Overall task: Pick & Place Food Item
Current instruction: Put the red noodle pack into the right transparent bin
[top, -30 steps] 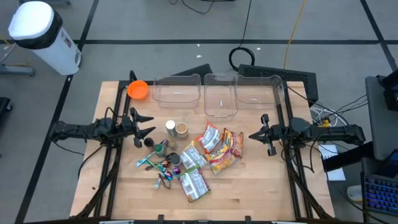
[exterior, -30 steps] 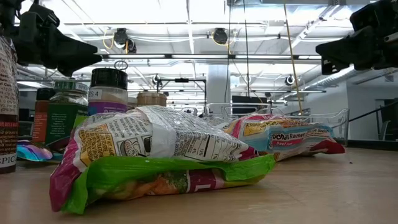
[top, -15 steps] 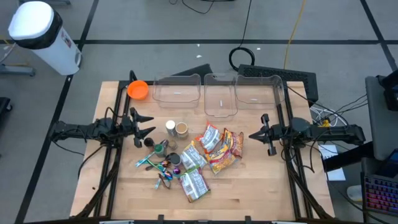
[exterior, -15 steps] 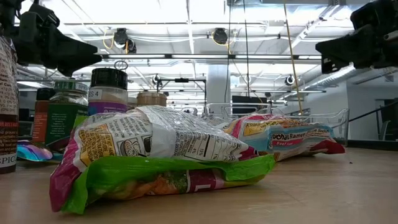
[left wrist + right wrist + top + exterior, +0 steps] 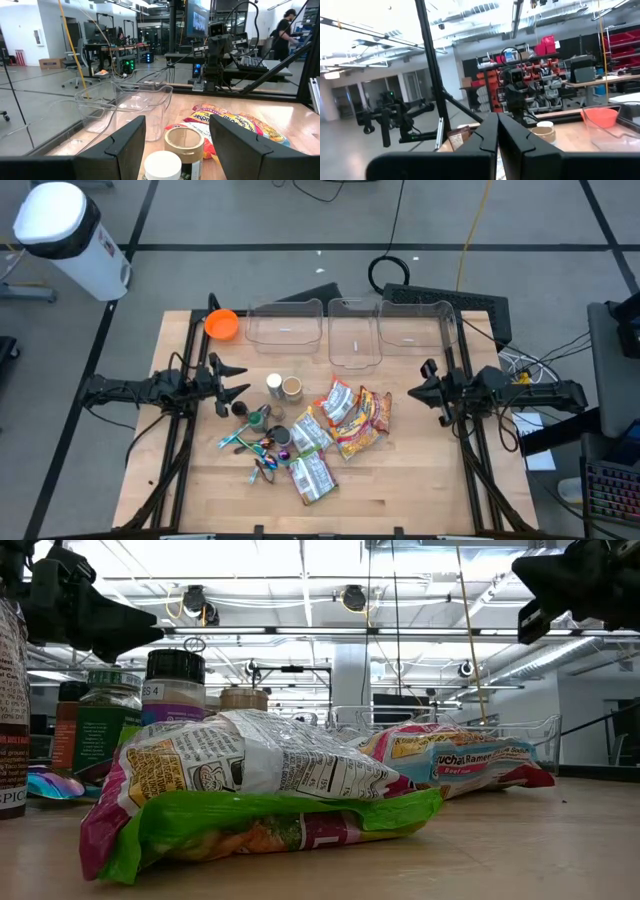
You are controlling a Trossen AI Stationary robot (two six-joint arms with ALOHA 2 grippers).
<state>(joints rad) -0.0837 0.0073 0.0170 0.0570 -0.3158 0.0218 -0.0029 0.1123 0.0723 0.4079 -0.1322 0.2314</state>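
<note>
- Spanning the scene, the wooden worktop (image 5: 400,490) is carrying everything.
- Three clear bins (image 5: 352,330) are standing in a row along its far edge, with an orange bowl (image 5: 222,325) just beside the left one.
- Ramen packets (image 5: 345,415) are lying in a loose pile at centre, a green-edged packet (image 5: 250,795) sitting nearest the low camera.
- Spice jars (image 5: 282,387) are standing upright, just left of the packets.
- Left claw (image 5: 232,380) is hovering over the worktop's left side with fingers (image 5: 125,137) parted, holding nothing.
- Right claw (image 5: 425,385) is hanging at the right edge, fingers (image 5: 487,132) pressed together, empty.
</note>
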